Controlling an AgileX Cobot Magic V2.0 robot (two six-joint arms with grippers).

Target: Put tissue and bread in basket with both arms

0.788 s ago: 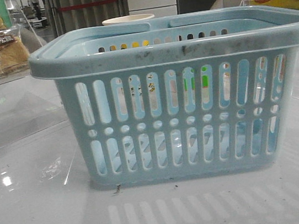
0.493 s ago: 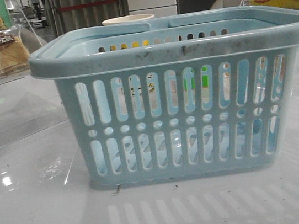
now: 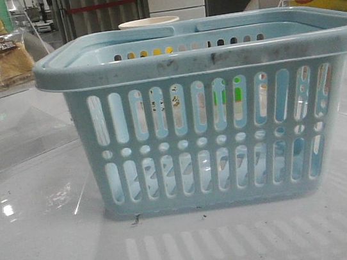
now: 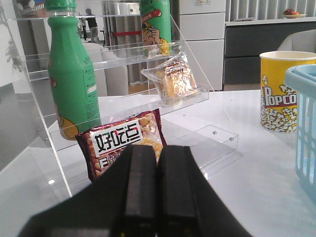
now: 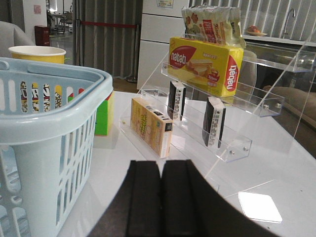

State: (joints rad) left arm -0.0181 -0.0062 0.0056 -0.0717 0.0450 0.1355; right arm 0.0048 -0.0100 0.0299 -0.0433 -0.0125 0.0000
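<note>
Pale-blue basket (image 3: 206,109) stands on the white table (image 3: 48,251), centred in the front view, with nothing visible inside through its slots. Bread (image 4: 175,81) in clear wrap leans on an acrylic shelf (image 4: 123,106) beyond the left end effector (image 4: 154,195), whose fingers are pressed together and empty. Right end effector (image 5: 161,200) is likewise closed and empty, beside the basket; two dark packets (image 5: 215,121) stand upright on a clear rack (image 5: 232,145), either possibly the tissue.
</note>
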